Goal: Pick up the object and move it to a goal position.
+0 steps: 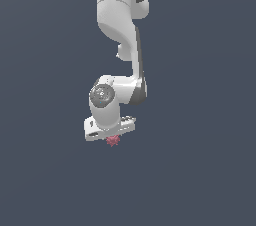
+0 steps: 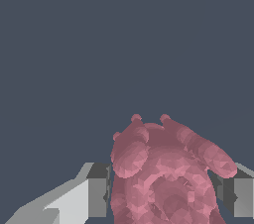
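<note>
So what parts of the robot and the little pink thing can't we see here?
- Exterior view: the pink lump is too small to make out its shape, and the hand hides its top.
- Exterior view: the fingers are hidden behind the hand's body.
- Wrist view: the lump's lower part is cut off by the picture's edge.
- Neither view shows a goal spot or a floor.
</note>
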Robot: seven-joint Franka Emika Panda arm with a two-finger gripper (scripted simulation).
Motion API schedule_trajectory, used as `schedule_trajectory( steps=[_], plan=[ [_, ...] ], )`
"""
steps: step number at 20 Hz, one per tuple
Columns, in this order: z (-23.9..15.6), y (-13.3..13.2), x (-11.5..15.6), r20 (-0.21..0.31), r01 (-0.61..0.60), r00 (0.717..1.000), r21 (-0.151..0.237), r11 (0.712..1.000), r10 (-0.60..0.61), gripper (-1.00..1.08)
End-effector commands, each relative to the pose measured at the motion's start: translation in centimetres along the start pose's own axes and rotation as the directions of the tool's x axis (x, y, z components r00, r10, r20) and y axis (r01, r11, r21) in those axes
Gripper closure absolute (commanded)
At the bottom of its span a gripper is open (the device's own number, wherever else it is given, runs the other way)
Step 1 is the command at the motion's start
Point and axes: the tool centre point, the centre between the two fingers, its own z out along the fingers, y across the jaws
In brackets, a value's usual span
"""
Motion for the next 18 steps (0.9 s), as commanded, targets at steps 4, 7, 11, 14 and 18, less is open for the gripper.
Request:
schedule_trajectory(
  steps=[4,7,11,14,18],
  plan=[
    [-0.3,-0.5,0.0,0.0,0.0,1.0,0.0,1.0,0.0,1.08],
    [-1.1,-1.4,0.1,0.0,0.0,1.0,0.0,1.0,0.0,1.08],
    [-2.7,-3.6,0.1,0.0,0.0,1.0,0.0,1.0,0.0,1.08],
    [-4.5,-5.9,0.3,0.0,0.0,1.0,0.0,1.0,0.0,1.08],
    [-6.5,-8.6,0.5,0.0,0.001,1.0,-0.001,1.0,-0.001,1.08]
  ],
)
